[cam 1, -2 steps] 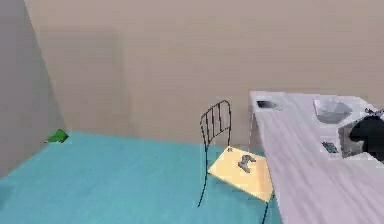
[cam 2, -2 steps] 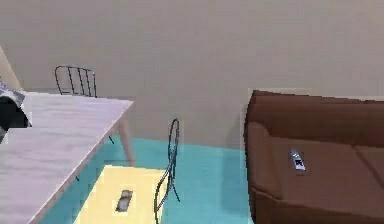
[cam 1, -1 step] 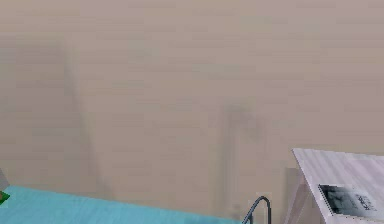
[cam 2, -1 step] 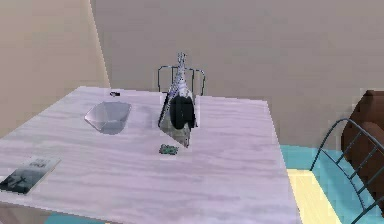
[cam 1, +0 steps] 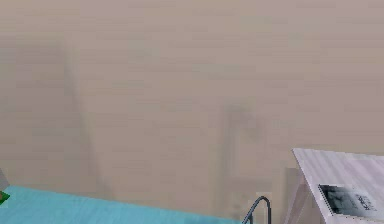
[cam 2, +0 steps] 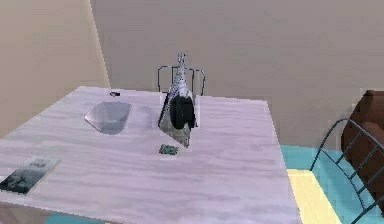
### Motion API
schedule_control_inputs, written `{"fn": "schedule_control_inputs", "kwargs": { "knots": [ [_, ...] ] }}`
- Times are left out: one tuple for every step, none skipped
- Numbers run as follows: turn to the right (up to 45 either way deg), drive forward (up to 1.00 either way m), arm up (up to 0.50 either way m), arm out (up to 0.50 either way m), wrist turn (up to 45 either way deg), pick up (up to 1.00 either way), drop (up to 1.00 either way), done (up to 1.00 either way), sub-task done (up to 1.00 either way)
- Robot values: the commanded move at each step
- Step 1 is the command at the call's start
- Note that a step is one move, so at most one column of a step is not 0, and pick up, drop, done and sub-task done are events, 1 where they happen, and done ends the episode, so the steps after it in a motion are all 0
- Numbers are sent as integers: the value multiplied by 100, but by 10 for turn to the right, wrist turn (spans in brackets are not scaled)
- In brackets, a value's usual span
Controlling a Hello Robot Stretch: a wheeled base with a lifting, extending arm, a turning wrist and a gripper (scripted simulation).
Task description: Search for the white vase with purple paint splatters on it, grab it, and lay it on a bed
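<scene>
The table (cam 2: 230, 160) sits mid-frame, likely so its speckled, dark-bodied vessel (cam 2: 181, 105) is reachable; the gripper fingers' state I cannot tell.

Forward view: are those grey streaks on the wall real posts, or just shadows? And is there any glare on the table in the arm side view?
Forward view: they are only soft shadows on the bare wall, one upright just right of the middle and a fainter one slanting at the left. Arm side view: the table is evenly lit, with no glare on its pale top.

Forward view faces wall (cam 1: 180, 80); both share the table (cam 1: 330, 162).
</scene>
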Motion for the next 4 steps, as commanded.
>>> {"fn": "schedule_control_inputs", "kwargs": {
  "knots": [
    [0,0,34,0,0,0,0,0,0],
    [0,0,0,46,0,0,0,0,0],
    [0,0,0,0,450,0,0,0,0],
    [0,0,0,0,450,0,0,0,0]
  ]
}}
